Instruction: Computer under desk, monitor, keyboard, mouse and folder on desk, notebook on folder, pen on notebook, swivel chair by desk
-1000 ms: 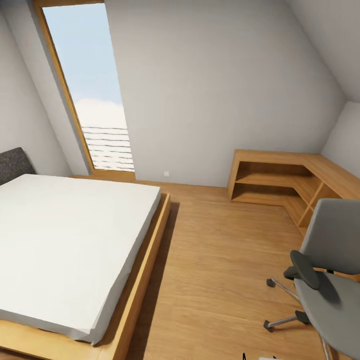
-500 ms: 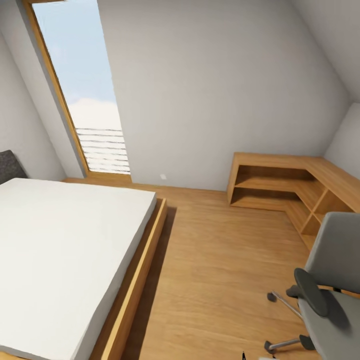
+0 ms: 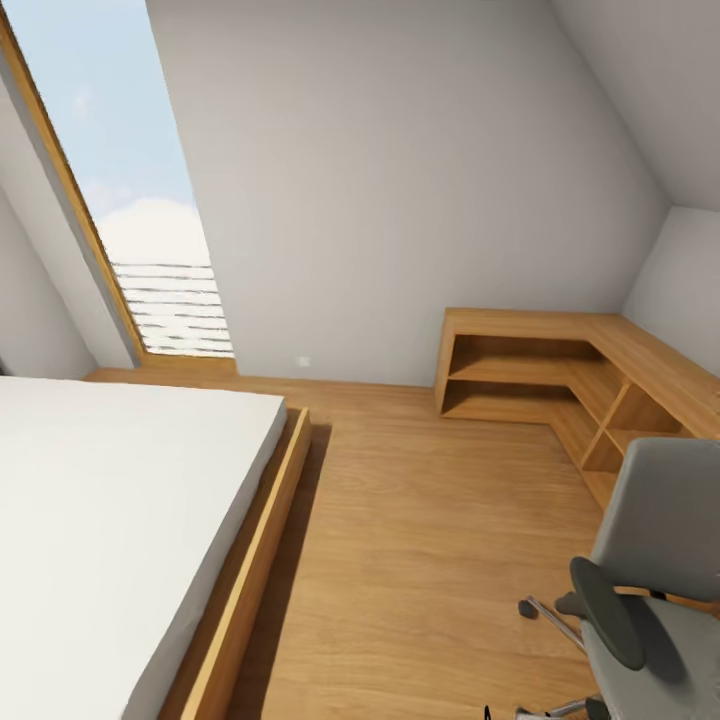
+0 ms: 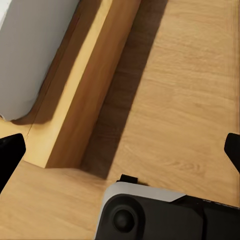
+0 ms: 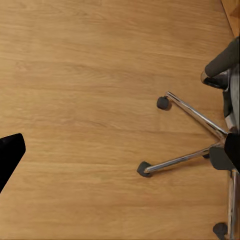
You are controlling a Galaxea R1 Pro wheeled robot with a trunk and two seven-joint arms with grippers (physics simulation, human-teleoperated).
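Observation:
The swivel chair (image 3: 655, 560), with grey seat and back and a black armrest (image 3: 605, 610), stands at the lower right of the head view on the wood floor. Its chrome star base (image 5: 192, 135) with black castors appears in the right wrist view, close beside my right gripper (image 5: 120, 150), which is open with nothing between its fingertips (image 5: 10, 155). My left gripper (image 4: 120, 150) is open too and hangs over the floor near the bed's corner. The desk, folder and other task items are out of view.
A low bed with a white mattress (image 3: 100, 520) and wooden frame (image 3: 245, 590) fills the left. A wooden corner shelf unit (image 3: 560, 375) runs along the far right walls. A tall window (image 3: 120, 200) is at the back left. Wood floor (image 3: 420, 530) lies between bed and chair.
The whole head view has shifted: the camera has moved forward and turned, so the bed and window slid left and the chair sits lower in the picture. The chair itself has not visibly moved.

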